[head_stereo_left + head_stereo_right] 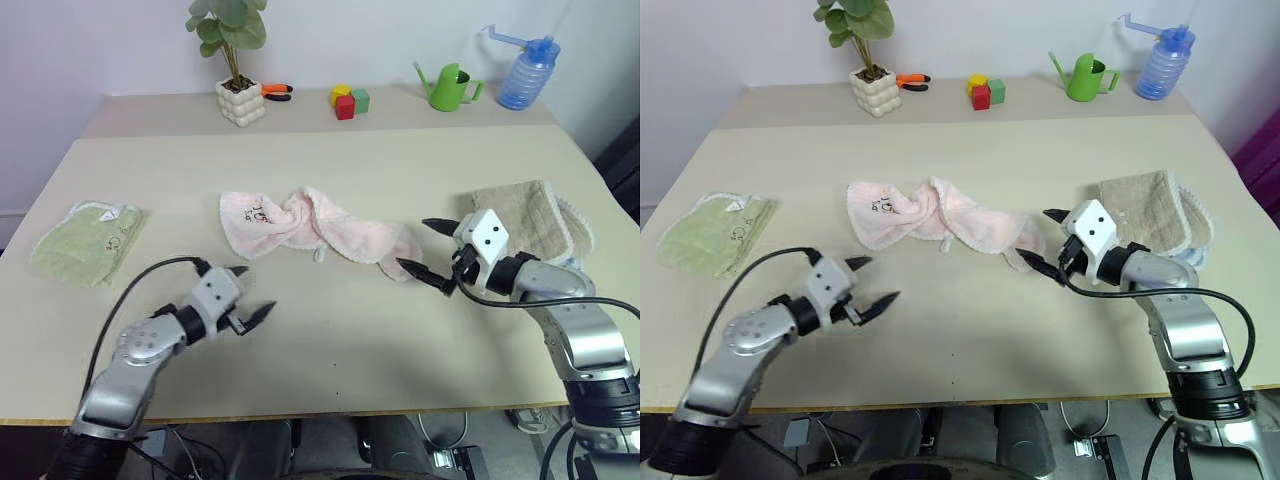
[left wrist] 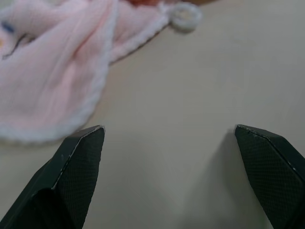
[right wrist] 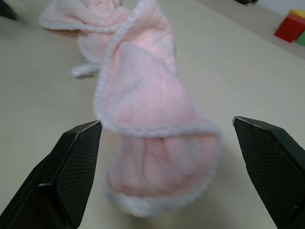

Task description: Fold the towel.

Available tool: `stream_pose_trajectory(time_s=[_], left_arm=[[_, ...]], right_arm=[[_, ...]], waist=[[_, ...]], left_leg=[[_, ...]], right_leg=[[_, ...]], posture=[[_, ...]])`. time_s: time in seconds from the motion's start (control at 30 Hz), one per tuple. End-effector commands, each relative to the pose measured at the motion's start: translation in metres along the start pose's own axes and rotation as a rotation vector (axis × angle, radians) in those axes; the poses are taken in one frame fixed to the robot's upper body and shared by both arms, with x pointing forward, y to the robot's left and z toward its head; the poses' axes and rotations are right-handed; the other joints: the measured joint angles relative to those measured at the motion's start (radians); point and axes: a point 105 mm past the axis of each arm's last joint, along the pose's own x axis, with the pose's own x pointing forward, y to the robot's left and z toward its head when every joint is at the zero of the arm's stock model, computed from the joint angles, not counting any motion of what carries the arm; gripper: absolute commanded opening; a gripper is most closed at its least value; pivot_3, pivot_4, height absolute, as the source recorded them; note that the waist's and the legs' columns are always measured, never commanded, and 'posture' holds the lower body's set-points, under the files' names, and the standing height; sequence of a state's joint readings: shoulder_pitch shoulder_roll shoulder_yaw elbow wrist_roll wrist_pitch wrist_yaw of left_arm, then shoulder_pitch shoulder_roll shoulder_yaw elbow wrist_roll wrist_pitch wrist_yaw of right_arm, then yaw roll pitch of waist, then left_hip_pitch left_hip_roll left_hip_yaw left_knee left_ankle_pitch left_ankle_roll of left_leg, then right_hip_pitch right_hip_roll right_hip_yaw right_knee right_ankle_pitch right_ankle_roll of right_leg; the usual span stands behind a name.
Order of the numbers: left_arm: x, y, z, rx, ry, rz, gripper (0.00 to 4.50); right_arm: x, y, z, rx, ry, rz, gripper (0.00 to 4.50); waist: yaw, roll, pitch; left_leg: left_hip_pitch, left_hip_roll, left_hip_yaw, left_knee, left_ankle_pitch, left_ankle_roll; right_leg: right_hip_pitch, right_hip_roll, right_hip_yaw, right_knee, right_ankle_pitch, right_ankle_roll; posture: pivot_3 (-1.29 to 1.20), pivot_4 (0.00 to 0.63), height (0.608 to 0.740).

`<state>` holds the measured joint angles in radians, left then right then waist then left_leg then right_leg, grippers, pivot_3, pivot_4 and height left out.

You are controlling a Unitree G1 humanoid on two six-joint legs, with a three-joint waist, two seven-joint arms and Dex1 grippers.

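Where the table (image 1: 330, 170) meets wall | towel (image 1: 310, 228) crumpled | both grippers' fingers wide.

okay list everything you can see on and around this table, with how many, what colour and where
Pale pink terry towel with white edging: one, pink, crumpled at table centre.
Light green towel: one, green, folded, table's left side.
Beige-tan towel: one, tan, table's right side, behind the right hand.
Potted plant in white bumpy pot: one, green leaves, back ledge, left.
Orange-handled tool: one, orange and black, beside the pot.
Toy blocks: three, yellow, red, green, back centre.
Green watering can: one, back right.
Blue plastic bottle: one, far back right.
Beige table: one.
Left hand: black fingers, open, near the towel's left end.
Right hand: black fingers, open, at the towel's right end.
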<state>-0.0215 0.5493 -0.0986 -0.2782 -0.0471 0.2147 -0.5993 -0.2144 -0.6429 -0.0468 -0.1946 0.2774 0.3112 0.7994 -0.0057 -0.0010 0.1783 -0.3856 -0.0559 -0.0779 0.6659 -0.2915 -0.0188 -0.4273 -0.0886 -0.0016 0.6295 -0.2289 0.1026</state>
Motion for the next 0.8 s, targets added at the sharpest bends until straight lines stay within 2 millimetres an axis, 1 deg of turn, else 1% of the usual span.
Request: stream_pose_trajectory(time_s=[0.03,0.1,0.23,0.43,0.53,0.67,0.77,0.8], left_arm=[[0.014,0.015,0.008,0.041,-0.013,0.12,4.46],[0.016,0.028,0.003,0.019,-0.001,0.185,4.46],[0.02,0.046,-0.008,0.088,0.065,0.211,4.46],[0.025,0.068,-0.013,0.109,0.091,0.248,4.46],[0.026,0.073,-0.015,0.111,0.098,0.252,3.66],[0.023,0.073,-0.014,0.108,0.092,0.254,1.72],[0.019,0.073,-0.013,0.113,0.088,0.257,0.22],[0.018,0.073,-0.013,0.116,0.086,0.264,0.1]], right_arm=[[0.003,0.006,0.011,-0.036,-0.054,-0.002,4.5],[0.006,0.011,0.01,-0.035,-0.057,0.001,4.5],[0.005,0.011,0.014,-0.029,-0.08,-0.023,4.5],[0.007,0.018,0.012,-0.021,-0.085,-0.04,4.5],[0.007,0.02,0.011,-0.016,-0.089,-0.048,4.5],[0.008,0.02,0.012,-0.018,-0.094,-0.057,4.5],[0.011,0.02,0.014,-0.049,-0.087,-0.052,4.5],[0.012,0.021,0.016,-0.065,-0.087,-0.045,4.5]], waist=[[0.002,0.0,0.0],[0.001,0.0,0.0],[-0.004,0.0,0.0],[-0.004,0.0,0.0],[-0.005,0.0,-0.001],[-0.007,0.0,0.0],[-0.005,0.0,0.0],[-0.006,0.0,0.0]], left_leg=[[0.0,0.0,0.0,0.0,0.0,0.0],[0.0,0.0,0.0,0.0,0.0,0.0],[0.0,0.0,0.0,0.0,0.0,0.0],[0.002,0.0,0.0,0.0,0.0,0.0],[0.003,0.0,0.0,0.0,0.0,0.0],[0.003,0.0,0.0,0.0,0.0,0.0],[0.003,0.0,0.0,0.0,0.0,0.0],[0.003,0.0,0.0,0.0,0.0,0.0]], right_leg=[[0.0,0.0,0.0,0.0,0.0,0.0],[0.0,0.0,0.0,0.0,0.0,0.0],[0.0,0.001,0.0,0.001,0.0,0.0],[0.001,0.001,0.0,0.001,0.0,0.0],[0.001,0.001,0.0,0.002,0.0,0.0],[0.001,0.001,0.0,0.002,0.0,0.0],[0.001,0.001,0.0,0.001,0.0,0.0],[0.001,0.001,0.0,0.001,0.0,0.0]], posture=[[0.0,0.15,0.731],[0.0,0.15,0.731],[0.0,0.15,0.731],[0.0,0.15,0.731],[0.0,0.15,0.731],[0.0,0.15,0.731],[0.0,0.15,0.731],[0.0,0.15,0.731]])
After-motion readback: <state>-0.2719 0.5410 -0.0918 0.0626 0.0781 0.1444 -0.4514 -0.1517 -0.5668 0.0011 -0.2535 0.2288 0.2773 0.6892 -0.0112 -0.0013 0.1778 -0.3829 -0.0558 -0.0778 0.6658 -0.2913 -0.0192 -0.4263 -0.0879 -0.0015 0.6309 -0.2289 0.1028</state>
